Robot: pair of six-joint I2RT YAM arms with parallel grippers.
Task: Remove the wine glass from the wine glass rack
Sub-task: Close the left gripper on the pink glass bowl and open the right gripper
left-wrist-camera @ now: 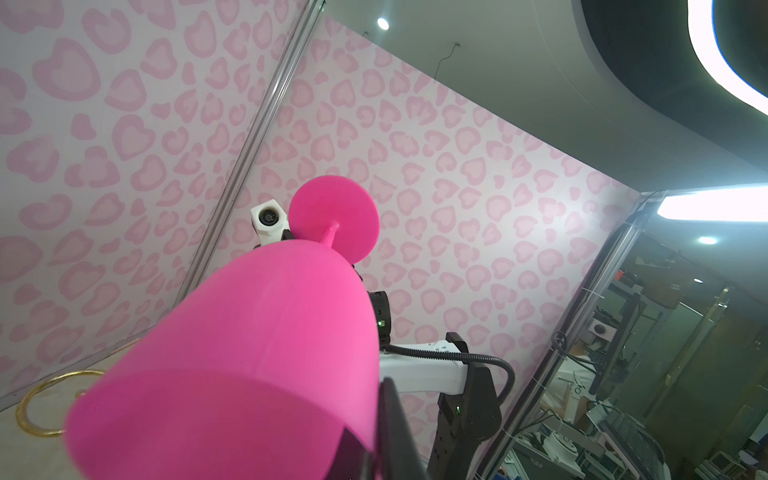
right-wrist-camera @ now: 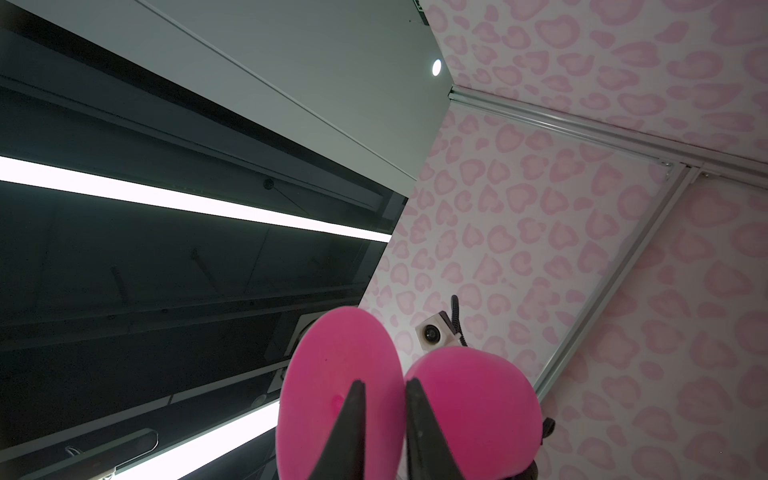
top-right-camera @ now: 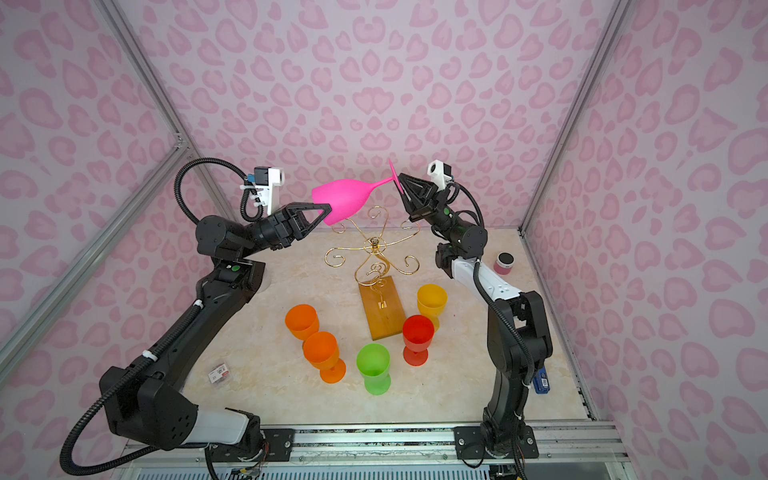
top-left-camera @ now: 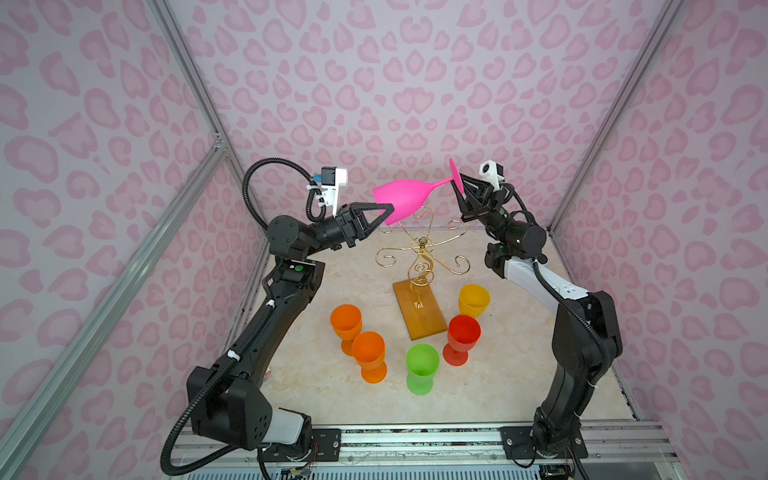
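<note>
The pink wine glass hangs on its side above the gold wire wine glass rack, clear of its scroll arms. My left gripper is shut on the rim of the bowl. One finger lies outside the wall and one inside. My right gripper straddles the edge of the glass's round foot, its fingers a little apart. The rack's wooden base rests on the table.
Upright plastic goblets stand around the base: two orange, one green, one red and one yellow. A small pink jar sits near the right wall. A small packet lies by the left arm.
</note>
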